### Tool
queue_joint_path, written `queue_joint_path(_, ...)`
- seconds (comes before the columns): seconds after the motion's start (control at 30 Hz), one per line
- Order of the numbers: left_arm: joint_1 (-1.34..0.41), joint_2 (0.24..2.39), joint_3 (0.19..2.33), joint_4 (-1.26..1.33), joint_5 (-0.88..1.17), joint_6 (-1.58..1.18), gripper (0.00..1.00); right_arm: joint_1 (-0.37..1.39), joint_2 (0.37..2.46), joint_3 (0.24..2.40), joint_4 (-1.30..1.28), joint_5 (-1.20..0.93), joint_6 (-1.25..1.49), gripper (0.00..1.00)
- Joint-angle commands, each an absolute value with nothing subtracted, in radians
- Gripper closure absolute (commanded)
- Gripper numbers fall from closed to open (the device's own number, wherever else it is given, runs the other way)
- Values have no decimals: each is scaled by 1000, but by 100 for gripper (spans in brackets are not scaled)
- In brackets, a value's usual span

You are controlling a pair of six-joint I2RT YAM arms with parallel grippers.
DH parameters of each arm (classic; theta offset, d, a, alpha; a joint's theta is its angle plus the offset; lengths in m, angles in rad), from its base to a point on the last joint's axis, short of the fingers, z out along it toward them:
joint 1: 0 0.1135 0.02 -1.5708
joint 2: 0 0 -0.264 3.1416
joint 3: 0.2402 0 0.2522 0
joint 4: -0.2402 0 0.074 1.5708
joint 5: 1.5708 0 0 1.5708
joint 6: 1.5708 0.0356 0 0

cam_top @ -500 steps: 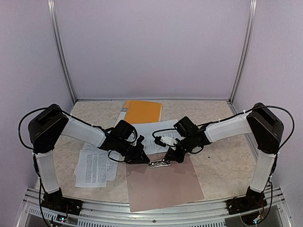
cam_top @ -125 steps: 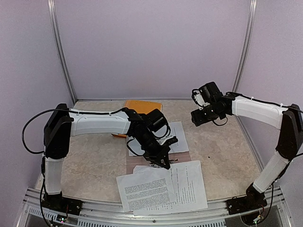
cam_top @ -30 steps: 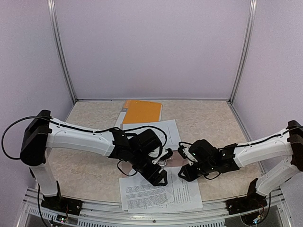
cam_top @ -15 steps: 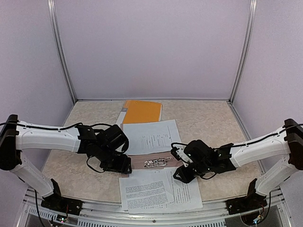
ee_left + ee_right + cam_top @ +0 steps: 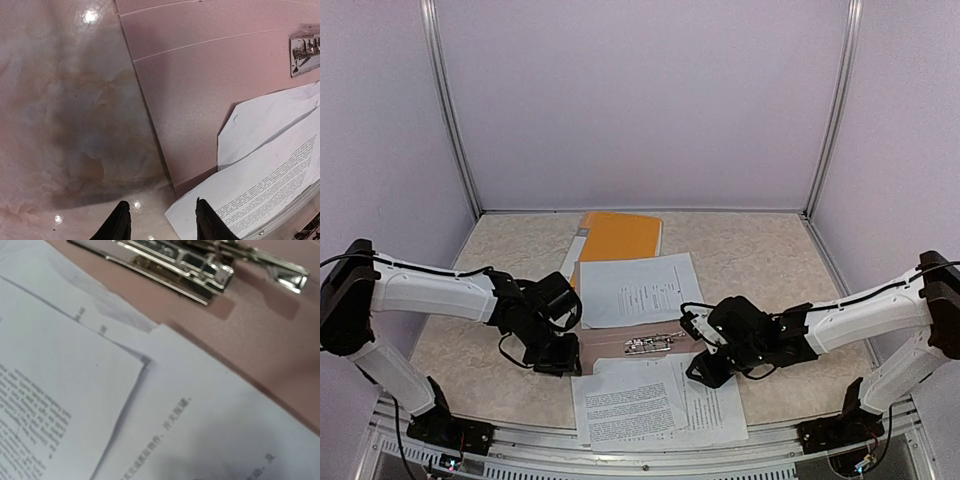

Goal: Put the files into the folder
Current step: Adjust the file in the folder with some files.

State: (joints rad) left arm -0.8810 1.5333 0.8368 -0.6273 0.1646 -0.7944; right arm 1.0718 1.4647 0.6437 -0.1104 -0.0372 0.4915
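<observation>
The left pincer (image 5: 161, 212), fingers apart and empty, hangs at the folder's (image 5: 200, 75) left edge; it should probably straighten the files. The files (image 5: 660, 400) lie askew over the folder's near half, and the right pincer (image 5: 704, 368), whose grip I cannot tell, should steady them.

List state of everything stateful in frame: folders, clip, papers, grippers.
taupe-pink folder: open flat, inside up, partly covered by sheets.
silver metal clip: nothing clamped under it.
printed white paper sheets: loose, overlapping on folder's near half.
single printed white sheet: flat, beyond the clip.
orange folder: flat at the back, untouched.
left gripper: open, empty, beside folder's left edge.
right gripper: low over the sheets; jaws not visible.
</observation>
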Motion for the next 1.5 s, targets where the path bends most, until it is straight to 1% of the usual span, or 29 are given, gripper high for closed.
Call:
queue_joint_path(0.0,-874,1575,829,-555,264,-763,59,1086,1473,642,-109,-31,495,73)
queue_joint_path(0.1,-873,1593,830,-546,285,-758,61,1087,1474,639,-105,-32,499,73)
queue_joint_path(0.47,-871,1605,823,-547,307,-740,72,1089,1505,650,-104,-44,494,74)
queue_joint_path(0.57,-871,1597,830,-560,305,-733,78,1091,1511,651,-105,-44,495,74)
queue_joint_path(0.73,-874,1592,855,-592,297,-718,90,1093,1521,656,-107,-43,495,74)
queue_joint_path(0.93,-889,1591,898,-623,293,-701,99,1096,1518,662,-123,-28,498,75)
queue_joint_path(1.07,-906,1591,938,-633,296,-695,100,1095,1496,675,-152,-8,504,75)
queue_joint_path(1.27,-915,1612,1001,-623,298,-689,100,1095,1466,719,-269,115,522,75)
queue_joint_path(1.47,-920,1678,1061,-591,313,-697,100,1082,1417,743,-367,207,562,75)
